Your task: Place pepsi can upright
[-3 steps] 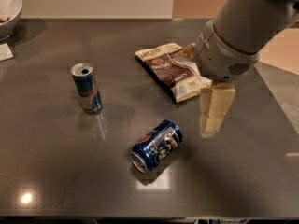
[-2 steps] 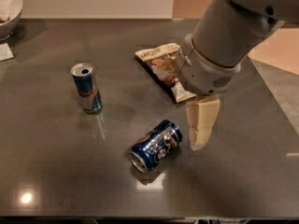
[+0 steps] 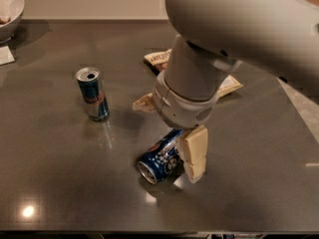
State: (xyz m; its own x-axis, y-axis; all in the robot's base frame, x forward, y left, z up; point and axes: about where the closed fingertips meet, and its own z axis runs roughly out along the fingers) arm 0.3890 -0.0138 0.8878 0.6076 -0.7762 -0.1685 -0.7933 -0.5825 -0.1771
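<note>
The pepsi can (image 3: pixel 160 162) lies on its side near the front of the desk (image 3: pixel 60 183), not yet upright. The end effector (image 3: pixel 193 154) sits low against its right flank, likely lining up a grasp; it is fully open. Farther back stands a slim can (image 3: pixel 92 93).

Arm (image 3: pixel 199 78) hides part of jaws at pepsi can (image 3: pixel 160 162); bowl (image 3: pixel 15 20) cropped.

The tool (image 3: pixel 190 156) hung just right of the pepsi can (image 3: pixel 160 161). Open worktop (image 3: pixel 60 183) separated that can from the slim can (image 3: pixel 92 94), left; the arm (image 3: pixel 199 68) crowded the space behind.
</note>
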